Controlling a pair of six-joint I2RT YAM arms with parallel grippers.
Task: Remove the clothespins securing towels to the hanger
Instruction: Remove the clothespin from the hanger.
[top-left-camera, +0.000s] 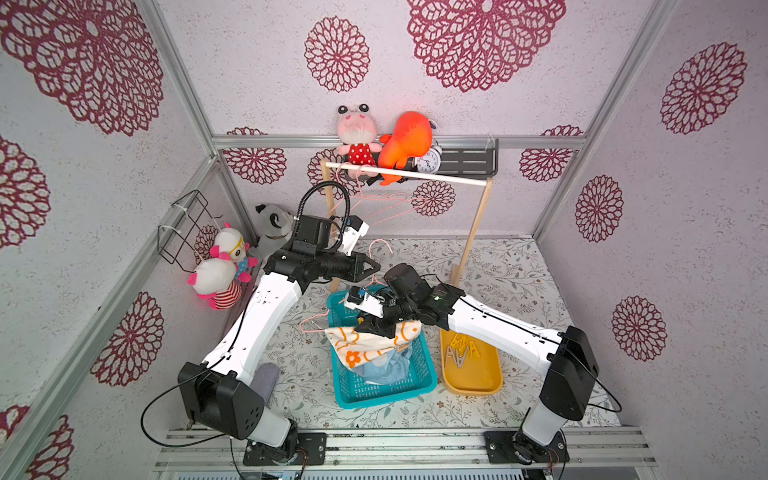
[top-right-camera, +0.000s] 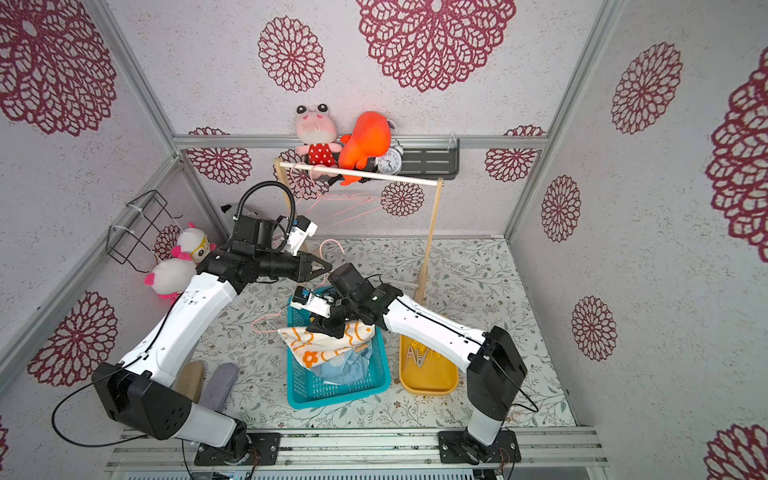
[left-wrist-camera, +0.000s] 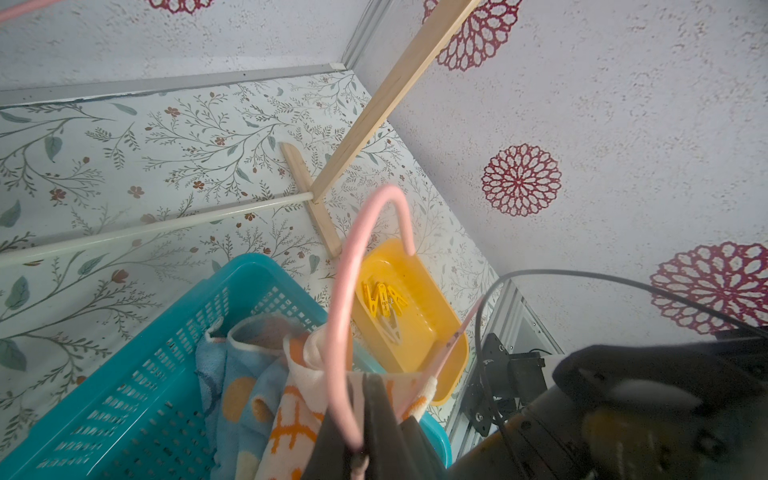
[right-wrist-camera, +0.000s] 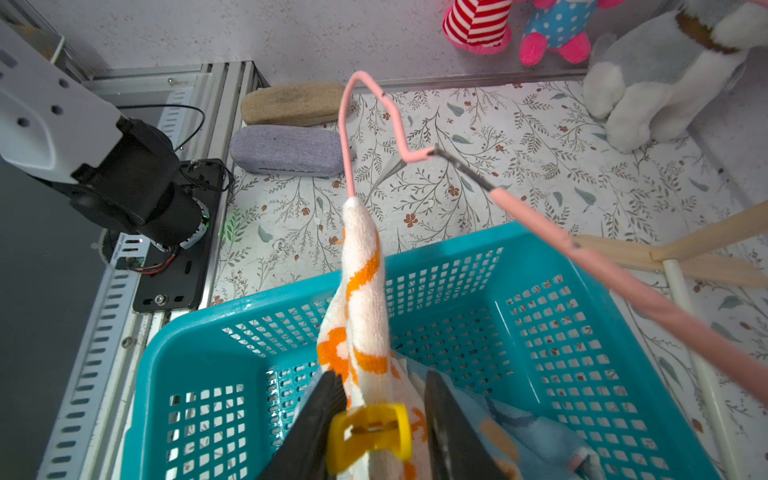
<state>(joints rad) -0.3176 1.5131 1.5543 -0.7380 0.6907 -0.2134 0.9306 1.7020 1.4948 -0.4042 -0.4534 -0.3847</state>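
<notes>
— Left gripper (top-left-camera: 374, 266) to begin with: do we see it shut?
— We do. Its jaws are pressed together on the pink hanger (left-wrist-camera: 345, 291), at the foot of the hook, and they hold it up over the teal basket (top-left-camera: 424, 382).
— And where do we find the towels?
— We see the white towel (top-left-camera: 365, 345) with orange prints hanging from the hanger. Its lower part sags into the basket onto the blue towels (top-left-camera: 390, 365).
— Is anything pinning it?
— One yellow clothespin (right-wrist-camera: 370, 432) is clipped on the white towel. We see the right gripper (right-wrist-camera: 382, 376) astride it, jaws apart: one finger touches the pin, the other stands just beside it.
— Further right?
— We see several loose clothespins (top-left-camera: 461, 349), yellow and pale, lying in the yellow tray (top-left-camera: 478, 382) beside the basket.
</notes>
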